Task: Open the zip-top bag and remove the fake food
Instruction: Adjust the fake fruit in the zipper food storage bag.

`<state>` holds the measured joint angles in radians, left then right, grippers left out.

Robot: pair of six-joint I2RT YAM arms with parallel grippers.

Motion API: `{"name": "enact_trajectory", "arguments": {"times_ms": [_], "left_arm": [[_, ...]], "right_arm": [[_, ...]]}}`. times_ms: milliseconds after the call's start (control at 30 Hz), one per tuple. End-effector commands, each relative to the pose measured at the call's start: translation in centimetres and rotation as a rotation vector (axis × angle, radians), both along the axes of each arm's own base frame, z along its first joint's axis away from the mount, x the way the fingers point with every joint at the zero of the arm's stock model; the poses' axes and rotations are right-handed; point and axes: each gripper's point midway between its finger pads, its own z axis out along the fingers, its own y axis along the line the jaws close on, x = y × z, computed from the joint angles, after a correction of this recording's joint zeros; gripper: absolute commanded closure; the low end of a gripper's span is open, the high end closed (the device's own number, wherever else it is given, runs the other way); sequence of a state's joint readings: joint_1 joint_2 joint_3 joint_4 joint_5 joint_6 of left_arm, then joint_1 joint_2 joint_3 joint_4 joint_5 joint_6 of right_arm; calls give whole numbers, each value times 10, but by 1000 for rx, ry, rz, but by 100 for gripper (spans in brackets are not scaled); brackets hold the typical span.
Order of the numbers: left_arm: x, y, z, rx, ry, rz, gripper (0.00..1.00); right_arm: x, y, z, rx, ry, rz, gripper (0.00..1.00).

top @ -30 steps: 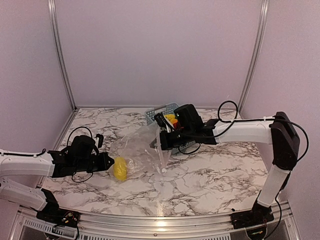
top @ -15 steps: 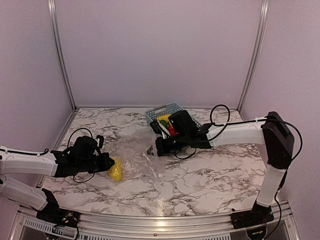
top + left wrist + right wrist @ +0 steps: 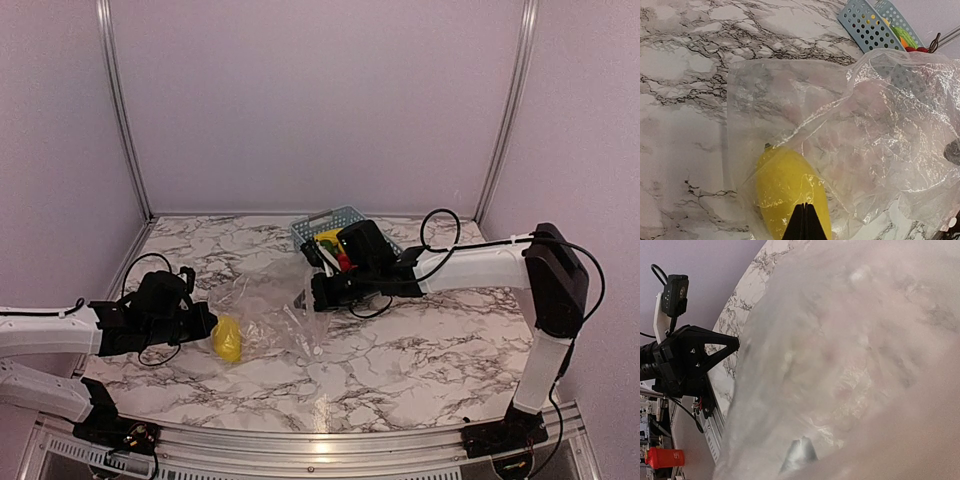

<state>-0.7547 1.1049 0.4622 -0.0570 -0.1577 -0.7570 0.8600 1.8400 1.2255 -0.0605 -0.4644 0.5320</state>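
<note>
left gripper (image 3: 210, 324): fingers together, pinching bag (image 3: 265, 300) at its left end, lower left
right gripper (image 3: 318, 290): clamped on bag's right edge, centre
lemon (image 3: 227, 340): inside bag, beside left gripper
basket (image 3: 335, 218): upper centre, holding toys (image 3: 335, 243)

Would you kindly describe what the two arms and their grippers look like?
Both the left arm and the right arm have white tubular links joined by black joint housings. The left gripper and right gripper are black and angular, with fingers tapering to thin tips. Loose black cables loop beside each wrist.
</note>
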Motion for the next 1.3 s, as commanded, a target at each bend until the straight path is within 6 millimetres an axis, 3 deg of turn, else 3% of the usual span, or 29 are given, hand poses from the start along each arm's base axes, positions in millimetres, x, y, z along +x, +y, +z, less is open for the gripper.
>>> {"name": "enact_trajectory", "arguments": {"times_ms": [0,333,600,800,1267], "left_arm": [[-6,13,-16,58,42,34,100],[-8,9,-34,75,90,20,100],[-9,8,-37,82,94,6,100],[-5,-3,-43,72,105,-18,100],[5,-15,-44,68,84,-38,100]], "right_arm": [[-1,3,0,6,2,-3,100],[-3,6,-4,4,18,8,100],[-7,17,-7,2,23,34,100],[-9,29,-15,2,36,50,100],[-10,60,-35,7,64,92,81]]}}
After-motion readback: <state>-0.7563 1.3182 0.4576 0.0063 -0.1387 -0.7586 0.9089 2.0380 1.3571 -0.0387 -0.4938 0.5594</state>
